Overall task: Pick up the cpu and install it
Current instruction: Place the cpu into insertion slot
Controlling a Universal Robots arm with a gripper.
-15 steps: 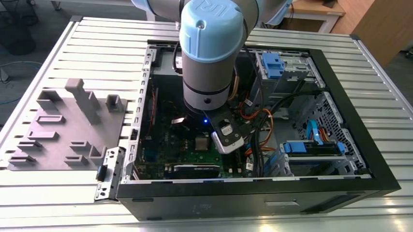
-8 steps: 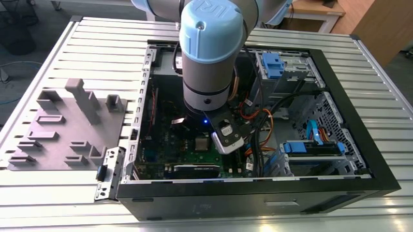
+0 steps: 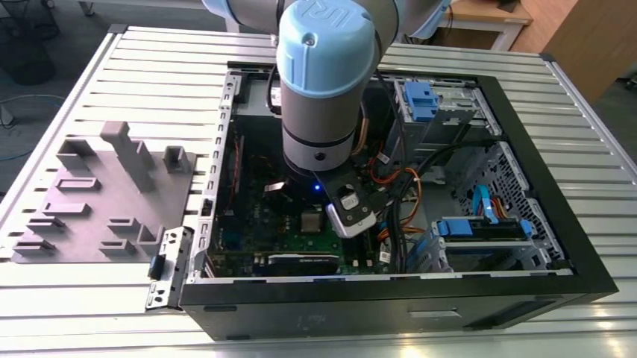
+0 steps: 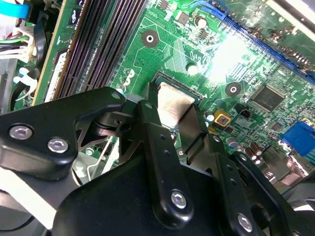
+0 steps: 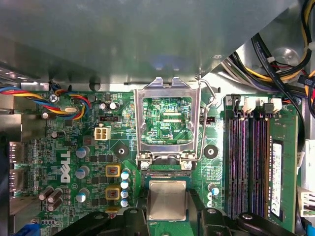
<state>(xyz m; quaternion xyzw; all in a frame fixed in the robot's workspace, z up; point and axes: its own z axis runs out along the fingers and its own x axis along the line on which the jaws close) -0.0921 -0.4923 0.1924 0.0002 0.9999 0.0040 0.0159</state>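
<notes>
Gripping the small flat square cpu with a pale silvery metal top by two opposite edges, the black two-fingered gripper is closed on it in the first wrist view; the cpu lies over the socket opening on the green motherboard, just beside the shiny rectangular metal socket frame, which is swung open; whether it is seated cannot be told.

Edges of the cpu behind the tool, second wrist view

The jaws clasp the cpu over the green motherboard.
</notes>
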